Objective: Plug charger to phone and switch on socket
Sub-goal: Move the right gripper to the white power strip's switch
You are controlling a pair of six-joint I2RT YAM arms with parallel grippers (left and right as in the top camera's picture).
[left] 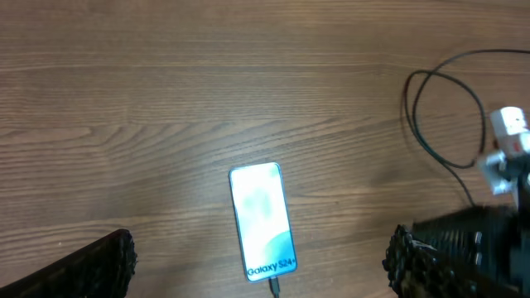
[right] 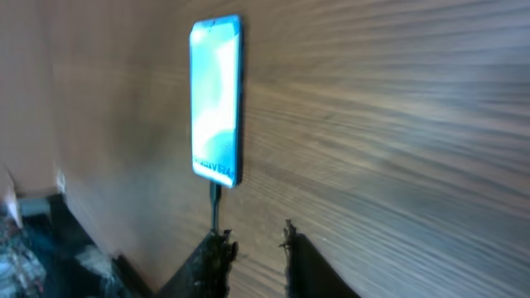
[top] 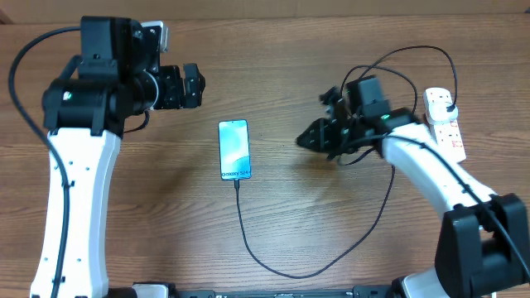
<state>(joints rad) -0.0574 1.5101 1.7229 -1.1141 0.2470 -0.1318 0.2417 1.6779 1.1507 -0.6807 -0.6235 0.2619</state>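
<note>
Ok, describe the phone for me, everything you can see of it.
The phone is a slim rectangle with a dark frame. Its screen is lit light blue, with dark "Galaxy" text near one end. It lies flat and face up on the wooden table, between the two arms, with its long side pointing away from the robot. The charger, a thin black cable, is plugged into its near end. Neither the left gripper nor the right gripper touches it.
</note>
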